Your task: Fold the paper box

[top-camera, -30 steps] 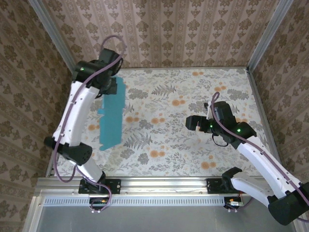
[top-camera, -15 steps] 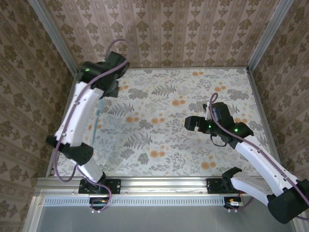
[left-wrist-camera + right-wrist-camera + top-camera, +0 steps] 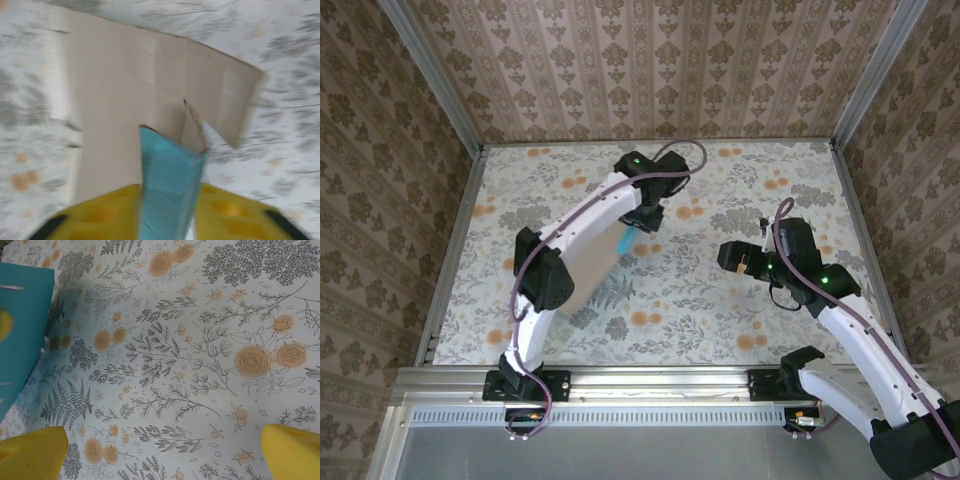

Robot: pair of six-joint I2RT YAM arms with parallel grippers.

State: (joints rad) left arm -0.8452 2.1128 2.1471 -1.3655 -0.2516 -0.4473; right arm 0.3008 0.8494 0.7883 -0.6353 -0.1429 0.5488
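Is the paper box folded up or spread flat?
Mostly spread: the paper box is one off-white sheet, with one turquoise flap bent up.

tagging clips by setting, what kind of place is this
Probably a staged robot test cell, not a real room: a floral-print tabletop boxed in by brown damask wallpaper panels on metal corner posts, with two white robot arms bolted to a grey metal rail at its near edge.

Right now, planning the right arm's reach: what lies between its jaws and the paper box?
Only bare flowered tabletop; the top view shows nothing on it between the right jaws and the paper box.
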